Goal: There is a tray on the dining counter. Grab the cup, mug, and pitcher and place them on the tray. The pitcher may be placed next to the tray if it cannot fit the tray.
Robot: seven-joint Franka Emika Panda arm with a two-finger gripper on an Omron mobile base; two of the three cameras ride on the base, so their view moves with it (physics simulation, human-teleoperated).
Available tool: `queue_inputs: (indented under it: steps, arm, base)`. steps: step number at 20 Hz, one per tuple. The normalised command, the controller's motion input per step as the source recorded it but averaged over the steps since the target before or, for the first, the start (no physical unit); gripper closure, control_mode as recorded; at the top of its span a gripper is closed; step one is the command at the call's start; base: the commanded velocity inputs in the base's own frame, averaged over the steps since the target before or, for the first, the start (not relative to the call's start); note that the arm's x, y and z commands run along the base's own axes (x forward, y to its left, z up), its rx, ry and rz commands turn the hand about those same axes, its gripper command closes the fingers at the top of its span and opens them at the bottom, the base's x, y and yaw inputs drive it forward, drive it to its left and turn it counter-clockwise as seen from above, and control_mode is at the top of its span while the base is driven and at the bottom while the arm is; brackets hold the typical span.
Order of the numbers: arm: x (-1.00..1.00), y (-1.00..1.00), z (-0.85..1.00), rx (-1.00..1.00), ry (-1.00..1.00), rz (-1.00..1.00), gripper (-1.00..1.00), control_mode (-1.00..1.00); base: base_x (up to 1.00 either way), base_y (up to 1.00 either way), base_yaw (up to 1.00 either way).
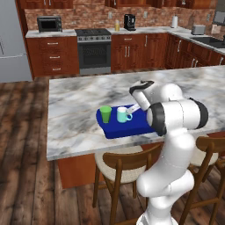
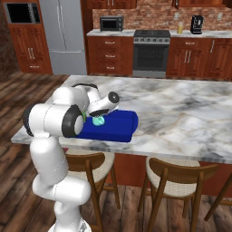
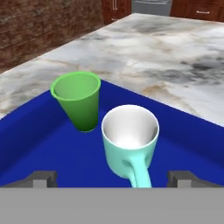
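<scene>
The mug [image 3: 129, 140] and cup [image 3: 77, 99] stand upright, close together, on the tray [image 3: 39, 144] near the tabletop's [image 1: 79, 101] front edge, so both look delivered. The end effector [image 3: 113, 178] is open just behind the mug's handle, holding nothing, apparently just letting go.

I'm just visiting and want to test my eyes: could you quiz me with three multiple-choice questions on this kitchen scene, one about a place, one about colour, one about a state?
1. Where does the mug stand?
A. on the stove
B. on the tray
C. on a stool

2. What colour is the cup?
A. green
B. red
C. white

3. How are the jaws?
A. shut on the mug
B. shut on the cup
C. open, holding nothing

Answers: B, blue tray floor surrounds it; A, bright green tumbler; C, fingertips stand wide either side of the mug's handle.
</scene>
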Motion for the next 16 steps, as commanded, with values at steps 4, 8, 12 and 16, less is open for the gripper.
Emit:
queue_inputs:
  steps: [4, 8, 12, 16]
  arm:
    - [-0.6, -0.06, 0.52, 0.0, 0.0, 0.0, -1.0, -1.0]
    - [-0.54, -0.04, 0.39, 0.0, -0.02, -0.03, -1.0, -1.0]
    - [-0.43, 0.0, 0.42, 0.0, -0.01, -0.08, -1.0, -1.0]
    - [-0.29, 0.0, 0.3, -0.06, -0.03, -0.11, -1.0, -1.0]
  base:
    - [0.0, 0.0, 0.0]
    - [0.0, 0.0, 0.0]
    - [0.0, 0.0, 0.0]
    - [0.0, 0.0, 0.0]
